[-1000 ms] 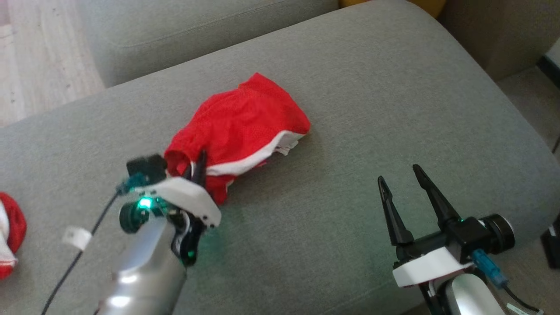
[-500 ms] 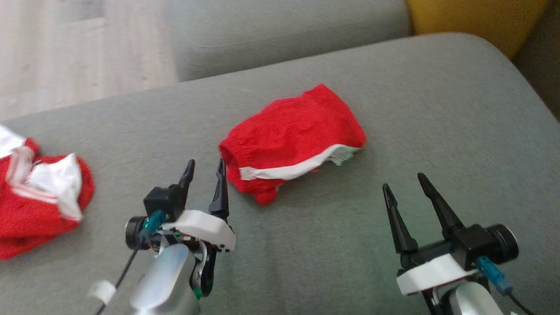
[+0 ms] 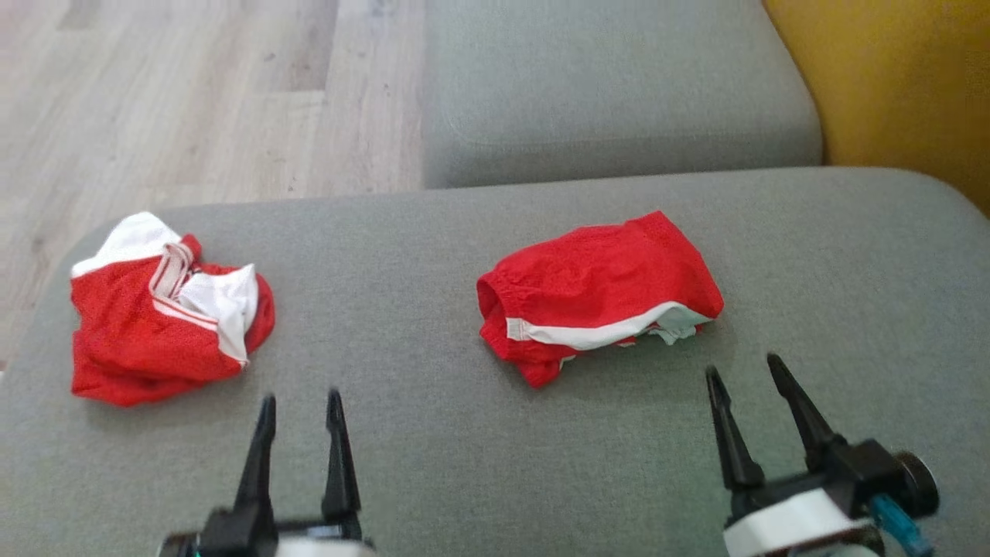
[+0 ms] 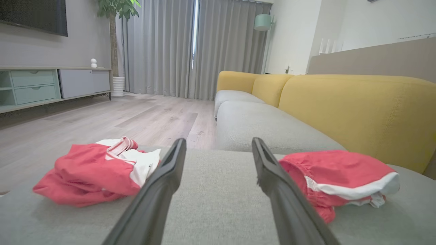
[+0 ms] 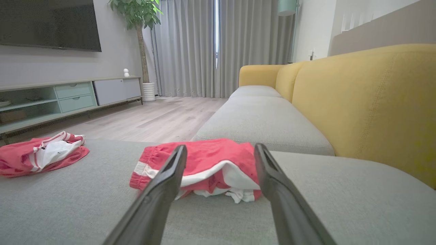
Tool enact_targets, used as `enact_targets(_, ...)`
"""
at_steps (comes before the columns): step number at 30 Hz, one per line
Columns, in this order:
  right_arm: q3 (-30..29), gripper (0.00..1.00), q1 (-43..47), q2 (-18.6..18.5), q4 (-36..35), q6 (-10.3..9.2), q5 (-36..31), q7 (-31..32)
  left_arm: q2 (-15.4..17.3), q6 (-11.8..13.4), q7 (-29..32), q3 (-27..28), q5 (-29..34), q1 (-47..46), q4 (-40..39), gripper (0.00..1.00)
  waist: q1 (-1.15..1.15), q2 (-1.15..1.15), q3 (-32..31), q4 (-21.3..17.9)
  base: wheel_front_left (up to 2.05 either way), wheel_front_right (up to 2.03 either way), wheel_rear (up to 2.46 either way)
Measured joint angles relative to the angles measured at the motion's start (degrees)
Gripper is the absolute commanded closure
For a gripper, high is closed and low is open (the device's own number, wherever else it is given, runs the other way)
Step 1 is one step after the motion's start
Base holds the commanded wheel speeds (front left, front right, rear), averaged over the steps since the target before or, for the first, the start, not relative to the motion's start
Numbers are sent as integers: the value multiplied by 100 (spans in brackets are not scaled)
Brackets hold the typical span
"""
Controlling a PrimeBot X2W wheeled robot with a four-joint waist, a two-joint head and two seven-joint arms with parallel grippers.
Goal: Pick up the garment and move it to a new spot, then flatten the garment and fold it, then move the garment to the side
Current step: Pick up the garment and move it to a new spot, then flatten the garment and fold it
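I see the folded red garment [image 3: 599,298] lying on the grey seat [image 3: 433,464], about midway across, nearer my right gripper [image 3: 742,370] than my left gripper [image 3: 300,402]. Both have fingers spread, gripping nothing, apart from the cloth. A second red heap [image 3: 162,309] lies at the seat's left end

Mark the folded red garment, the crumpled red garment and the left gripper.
folded red garment [image 3: 595,294], head view, its red top panel.
crumpled red garment [image 3: 139,348], head view, its lower red fabric.
left gripper [image 3: 302,396], head view, midway between fingertips.
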Motion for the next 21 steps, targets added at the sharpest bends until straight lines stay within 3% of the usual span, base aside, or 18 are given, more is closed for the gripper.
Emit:
enact_targets(7, -127, 0, 441, 5, 42, 0, 23, 0, -14, 146, 0, 113, 359, 752, -233, 0, 0, 0, -163, 91, 0, 0, 0)
enact_targets(21, -166, 0, 501, 12, 109, 0, 176, 0, -24, 245, 0, -3, 442, 759, -250, 0, 1, 0, -346, 58, 0, 0, 0)
